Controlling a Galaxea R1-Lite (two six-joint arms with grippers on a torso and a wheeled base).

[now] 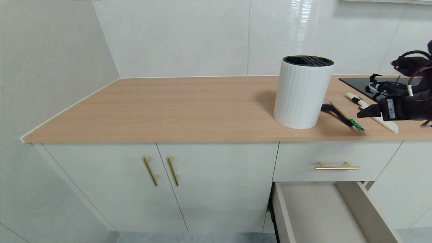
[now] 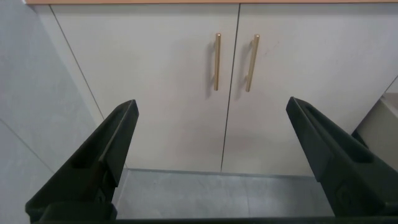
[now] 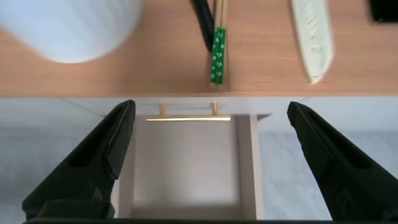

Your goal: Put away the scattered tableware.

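Green-ended chopsticks [image 1: 347,116], right of white slotted holder [image 1: 302,94]: long axis far-left to near-right; right gripper [image 3: 209,112] nearer, just right, spread wide, empty.

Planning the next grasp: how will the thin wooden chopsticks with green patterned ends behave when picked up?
The thin wooden chopsticks look slender and stiff, probably very light. They lie flat on the wooden counter, so pinching them may be awkward. As a loose pair, they could roll or split apart.
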